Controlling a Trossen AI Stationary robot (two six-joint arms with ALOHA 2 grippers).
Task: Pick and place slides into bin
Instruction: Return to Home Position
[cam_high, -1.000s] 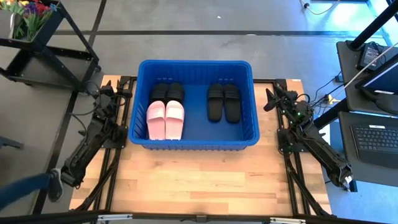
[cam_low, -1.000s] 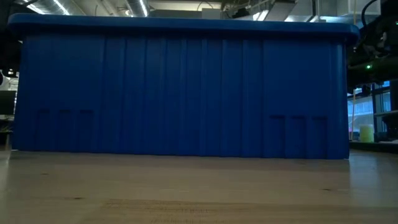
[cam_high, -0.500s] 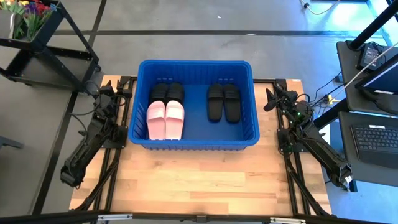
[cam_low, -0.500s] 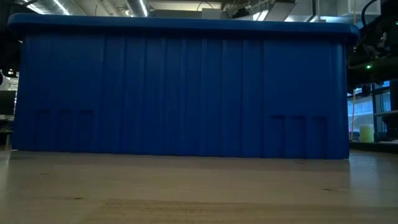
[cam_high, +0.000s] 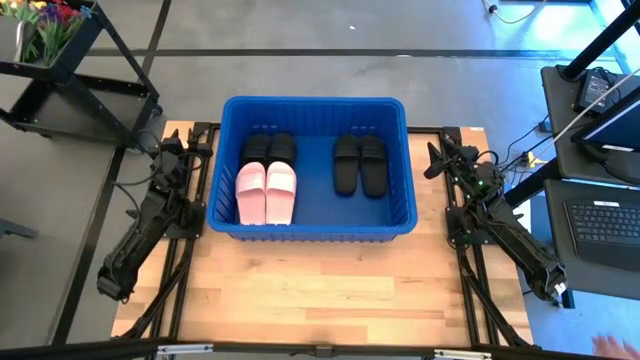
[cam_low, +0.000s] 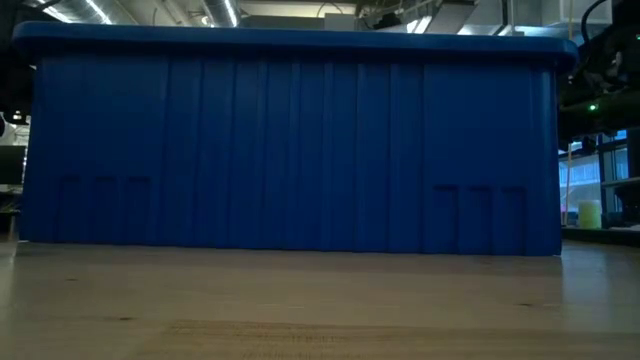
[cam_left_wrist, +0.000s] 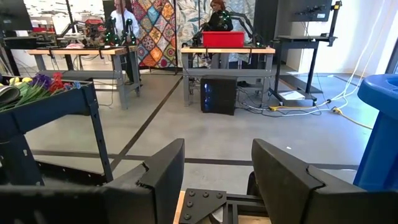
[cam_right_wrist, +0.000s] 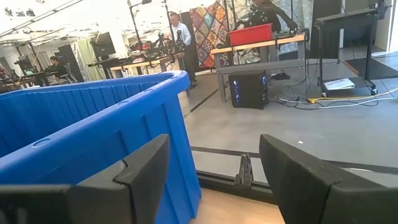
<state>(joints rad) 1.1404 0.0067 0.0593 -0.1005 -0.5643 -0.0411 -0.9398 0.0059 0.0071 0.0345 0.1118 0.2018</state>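
**Table** (cam_high: 300, 290): wood top, dark frame rails down L and R sides.

**Bin** (cam_high: 312, 103): blue, upright, at far-ctr of table, long side running across. In the low view its ribbed wall fills almost the full width, rim level.

**Arms:** both folded along the table edges, outside the bin.
- Left gripper (cam_high: 172, 147) sits by the far-L corner, beside the bin's L wall and not touching it. Wrist view shows the fingers (cam_left_wrist: 163, 177) about half open w/ nothing btwn them.
- Right gripper (cam_high: 440, 157) sits by the far-R corner, beside the bin's R wall and clear of it. Its fingers (cam_right_wrist: 140, 171) are parted and empty.

**Slides:** all seen lie inside the bin, flat on its floor.
- Pink pair (cam_high: 266, 192): L half, near the front wall, side by side and touching.
- Black pair (cam_high: 268, 148): directly behind the pink pair and butted against it. Overlap or plain contact: cannot tell.
- Second black pair (cam_high: 359, 163): R of ctr, side by side, well apart from the other two pairs.

**Off table:** cart w/ flowers (cam_high: 45, 25) at far L. Keyboard (cam_high: 605, 222) on a desk at R.
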